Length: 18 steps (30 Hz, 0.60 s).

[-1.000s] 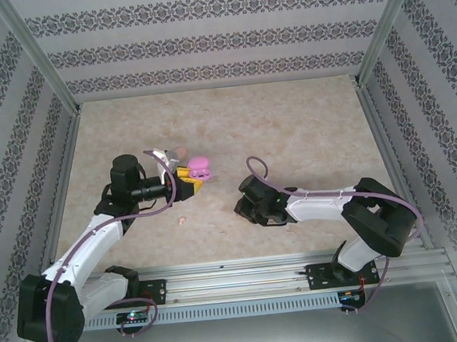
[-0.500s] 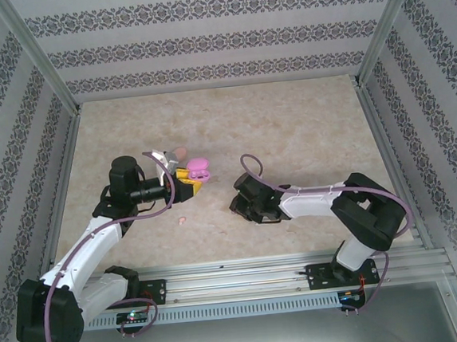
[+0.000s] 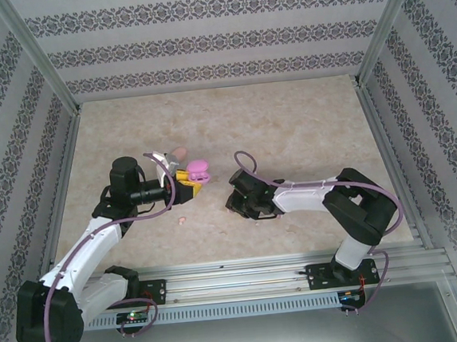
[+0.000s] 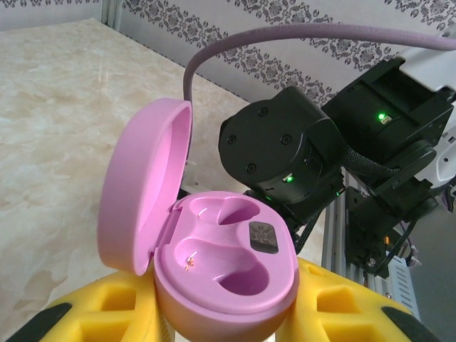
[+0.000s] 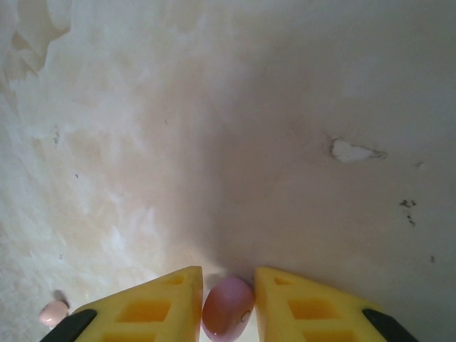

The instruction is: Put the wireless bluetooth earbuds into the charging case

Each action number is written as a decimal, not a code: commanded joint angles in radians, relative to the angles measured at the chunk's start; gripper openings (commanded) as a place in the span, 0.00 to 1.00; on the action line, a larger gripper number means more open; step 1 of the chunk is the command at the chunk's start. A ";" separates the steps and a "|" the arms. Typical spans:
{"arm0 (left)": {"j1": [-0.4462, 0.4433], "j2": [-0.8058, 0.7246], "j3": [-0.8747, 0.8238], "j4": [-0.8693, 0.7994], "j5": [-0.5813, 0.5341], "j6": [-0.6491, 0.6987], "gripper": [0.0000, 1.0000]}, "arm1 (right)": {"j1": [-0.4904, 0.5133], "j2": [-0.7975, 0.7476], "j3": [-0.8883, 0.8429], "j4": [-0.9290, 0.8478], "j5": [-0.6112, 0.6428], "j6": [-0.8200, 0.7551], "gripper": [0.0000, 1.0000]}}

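Left claw [image 4: 226, 315] clamps the open, empty case [image 4: 228, 260]. Right claw [image 5: 228, 283], narrow, is part open around 1 purple bud [image 5: 228, 311] on the table [image 5: 249, 142]. If held by its edge, it could slip and drop beside the stray pink bud [image 5: 53, 312].

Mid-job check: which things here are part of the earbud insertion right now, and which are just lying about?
In the job:
- open purple case, both wells empty, held in the left gripper
- purple earbud between the fingers of the right gripper

Lying about for now:
- pale pink bud on the table
- salmon-pink case just beyond the left gripper
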 commanded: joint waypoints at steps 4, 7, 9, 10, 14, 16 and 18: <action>0.009 -0.036 0.013 -0.063 -0.008 0.059 0.24 | 0.001 0.066 0.040 -0.015 -0.041 -0.031 0.24; 0.009 -0.042 0.008 -0.065 -0.011 0.063 0.24 | 0.002 0.069 0.063 -0.031 -0.044 -0.052 0.20; 0.008 -0.040 0.003 -0.059 -0.010 0.061 0.24 | 0.000 0.063 0.078 -0.050 -0.044 -0.069 0.19; 0.009 -0.039 0.002 -0.052 -0.011 0.058 0.24 | -0.001 0.054 0.084 -0.066 -0.042 -0.079 0.18; 0.009 -0.026 0.001 -0.017 -0.004 0.038 0.24 | -0.006 -0.005 0.098 -0.145 -0.009 -0.126 0.17; 0.009 -0.017 0.007 -0.011 0.004 0.033 0.24 | -0.011 -0.048 0.095 -0.181 0.010 -0.146 0.17; 0.009 -0.011 0.009 0.002 0.008 0.028 0.24 | -0.018 -0.097 0.090 -0.218 0.029 -0.166 0.17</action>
